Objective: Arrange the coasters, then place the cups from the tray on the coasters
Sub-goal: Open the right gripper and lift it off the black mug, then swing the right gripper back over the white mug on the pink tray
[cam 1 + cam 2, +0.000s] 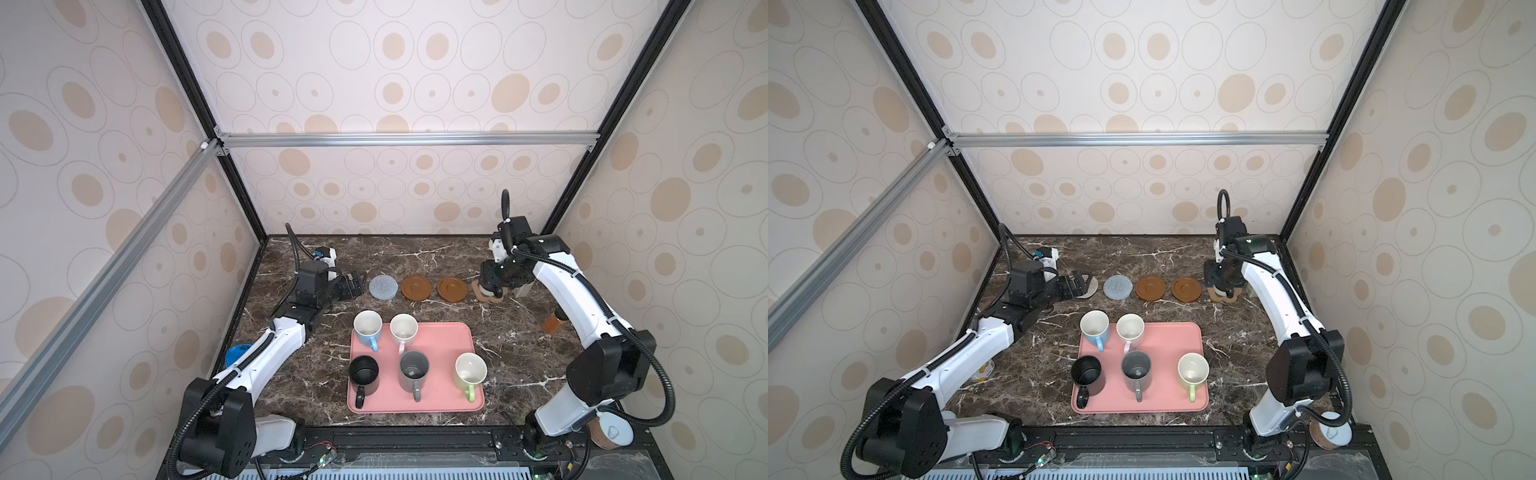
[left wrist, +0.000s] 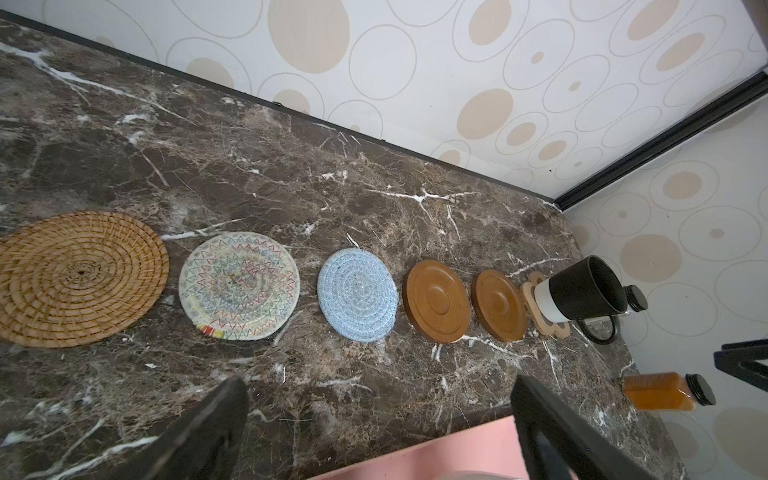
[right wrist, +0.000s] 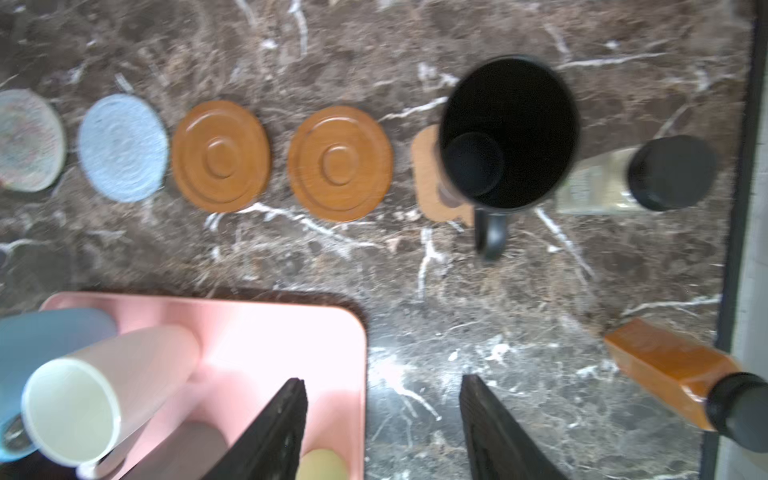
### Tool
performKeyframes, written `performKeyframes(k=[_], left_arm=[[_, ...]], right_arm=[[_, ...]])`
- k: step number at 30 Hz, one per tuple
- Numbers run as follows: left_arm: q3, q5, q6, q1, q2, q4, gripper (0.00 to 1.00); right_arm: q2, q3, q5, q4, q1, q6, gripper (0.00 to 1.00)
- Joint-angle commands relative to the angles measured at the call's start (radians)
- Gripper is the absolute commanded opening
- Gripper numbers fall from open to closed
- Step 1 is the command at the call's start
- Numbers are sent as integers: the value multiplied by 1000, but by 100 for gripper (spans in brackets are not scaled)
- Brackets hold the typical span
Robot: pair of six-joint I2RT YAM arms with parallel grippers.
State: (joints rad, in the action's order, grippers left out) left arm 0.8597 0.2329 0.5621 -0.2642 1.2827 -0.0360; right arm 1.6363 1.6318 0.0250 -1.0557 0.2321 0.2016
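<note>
Mugs (image 1: 413,368), ceramic: judged rigid, slick-glazed, chippable, fairly heavy, best pinched across the rim wall; five stand on tray (image 1: 449,336) by front edge of counter (image 1: 519,365), black mug (image 2: 582,291) on paw coaster (image 2: 552,327) near far right corner; left gripper (image 2: 380,386) and right gripper (image 3: 383,382) jaws open, empty.

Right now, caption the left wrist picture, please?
Six coasters in a row on marble, black mug on the paw-shaped one.

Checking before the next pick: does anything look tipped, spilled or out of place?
Nothing stands out. The black mug stands upright on the paw coaster, the other five mugs are upright on the tray, and nothing is spilled.
</note>
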Motion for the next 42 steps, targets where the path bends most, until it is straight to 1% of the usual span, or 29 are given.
performKeyframes(k=[1,6,11,20,34,42], left_arm=[[14,-11,15,4,-3,-7,100],[13,-8,21,4,4,-10,100],[9,-10,31,4,10,-14,100],[6,-6,51,3,20,-25,100],[2,-4,62,4,25,-30,100],[-1,-6,65,4,27,-35,100]], right_arm=[[-16,14,13,-38,90,68,63],[11,24,-8,-47,222,114,64],[37,25,-4,-47,342,164,64],[77,-11,22,-18,490,246,66],[138,-13,21,-23,566,276,66],[173,-12,50,0,600,295,67]])
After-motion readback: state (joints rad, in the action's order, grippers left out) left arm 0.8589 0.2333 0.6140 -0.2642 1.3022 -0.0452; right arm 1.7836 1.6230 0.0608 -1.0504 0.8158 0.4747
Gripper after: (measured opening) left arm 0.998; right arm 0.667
